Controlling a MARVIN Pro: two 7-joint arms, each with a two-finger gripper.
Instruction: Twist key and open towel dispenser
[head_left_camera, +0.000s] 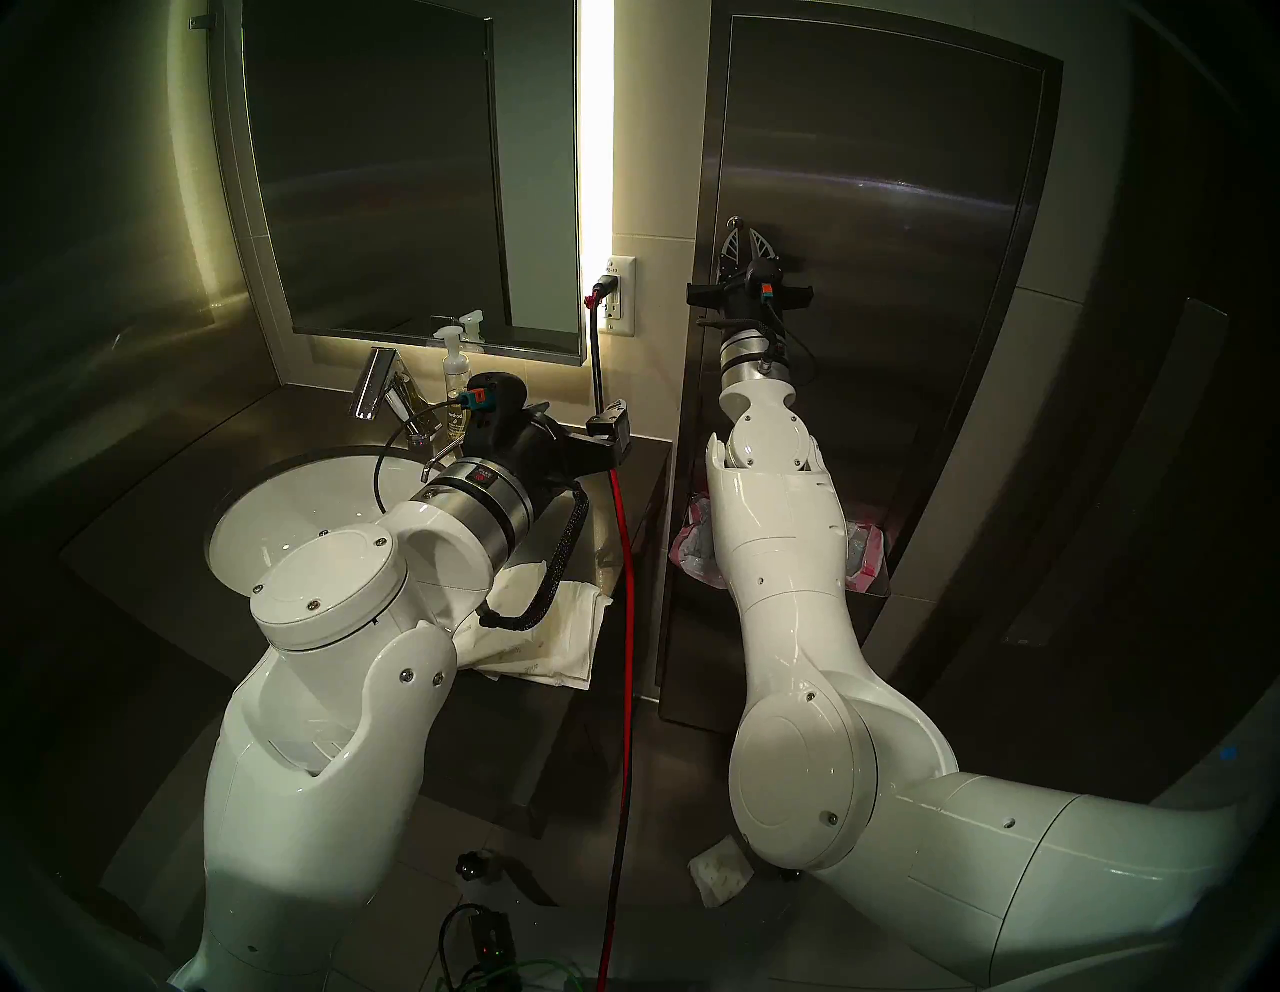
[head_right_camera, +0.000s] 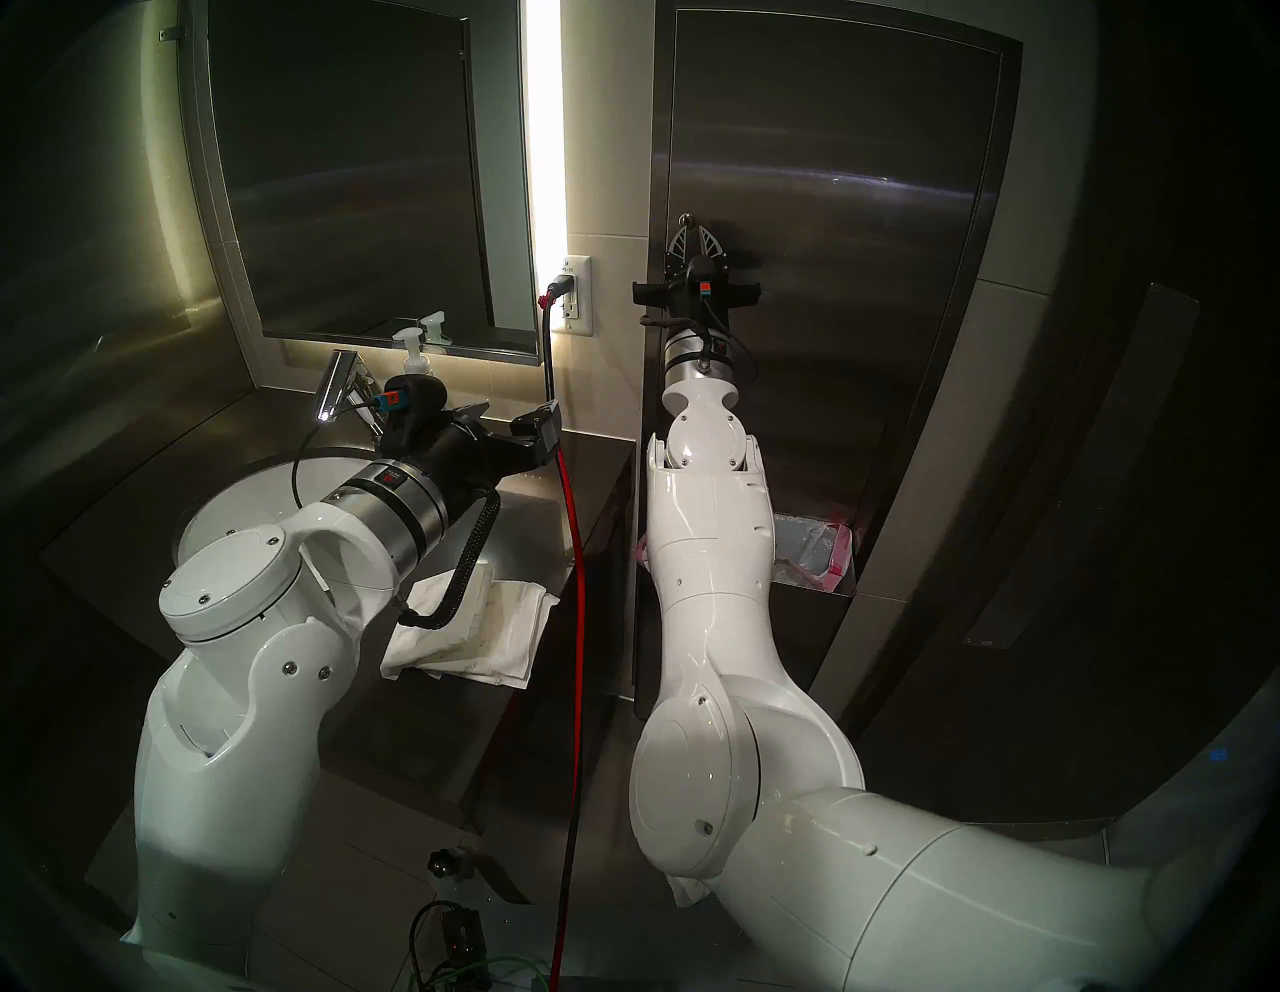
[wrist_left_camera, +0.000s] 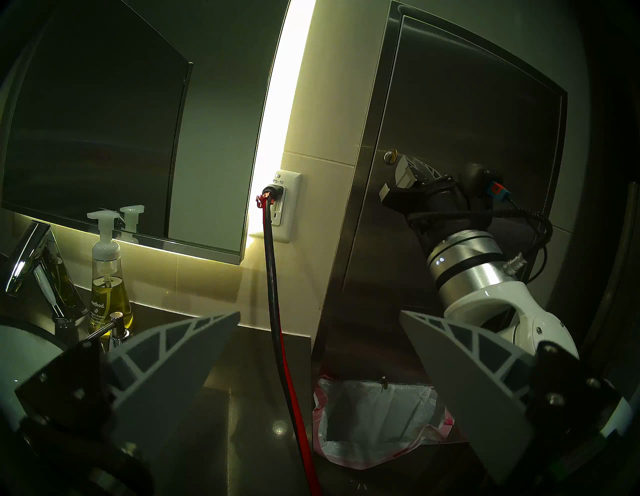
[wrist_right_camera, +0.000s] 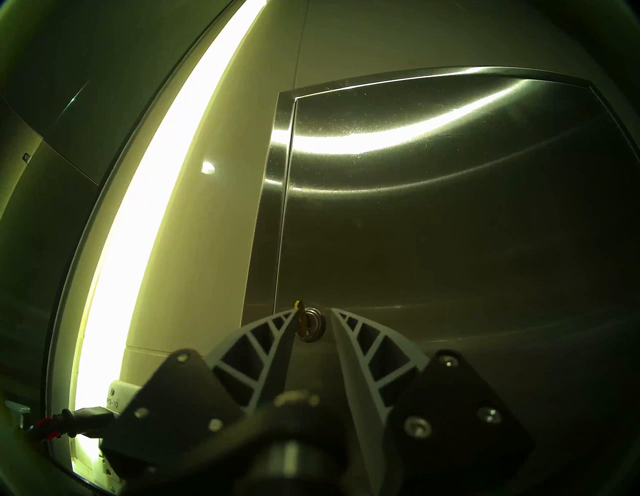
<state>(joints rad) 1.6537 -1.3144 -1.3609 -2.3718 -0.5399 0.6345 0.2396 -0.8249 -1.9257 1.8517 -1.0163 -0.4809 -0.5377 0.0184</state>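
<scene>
The towel dispenser (head_left_camera: 880, 173) is a tall brushed-steel wall cabinet with its flat door (wrist_right_camera: 450, 225) shut. Its small round lock (wrist_right_camera: 316, 325) sits at the door's left edge with the key (wrist_right_camera: 300, 320) standing in it, also seen as a tiny knob (head_left_camera: 734, 222). My right gripper (wrist_right_camera: 315, 309) is up against the lock with its jaws a little apart. Its left fingertip (wrist_right_camera: 289, 317) touches the key's side, and the right finger stands clear of it. My left gripper (wrist_left_camera: 320, 313) hovers over the counter by the sink, open and empty.
A pink-rimmed bagged bin (wrist_left_camera: 374, 415) sits in the dispenser's base. A red and black cable (head_left_camera: 627, 554) hangs from the wall outlet (head_left_camera: 618, 294) between my arms. Sink (head_left_camera: 291, 512), faucet (head_left_camera: 377, 388), soap bottle (wrist_left_camera: 109, 277), mirror (head_left_camera: 388, 173) and folded paper towels (head_left_camera: 554, 637) are on my left.
</scene>
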